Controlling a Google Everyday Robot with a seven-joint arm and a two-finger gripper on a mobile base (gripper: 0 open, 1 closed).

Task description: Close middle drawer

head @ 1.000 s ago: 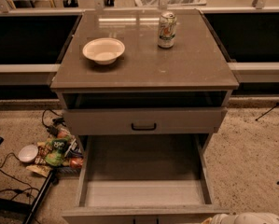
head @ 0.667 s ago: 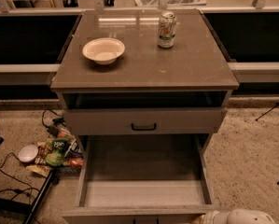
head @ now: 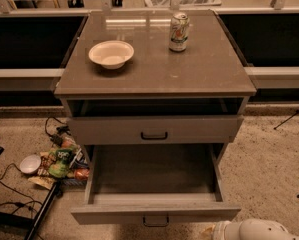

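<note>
The middle drawer is a long grey drawer with a small black handle. It is pulled far out at the bottom of the grey cabinet, and its inside shows empty. My gripper shows only as a white rounded part at the bottom edge. It is just in front of and below the right end of the drawer's front, and I cannot tell if it touches. Above it, the smaller drawer front with a black handle stands slightly out, with a dark gap over it.
A white bowl and a drink can stand on the cabinet top. Snack bags, a small white bowl and cables lie on the floor to the left. A black stand leg is at the lower left.
The white part of my arm has come a little further into view at the bottom right, moving left and up. The middle drawer has moved in a little.
</note>
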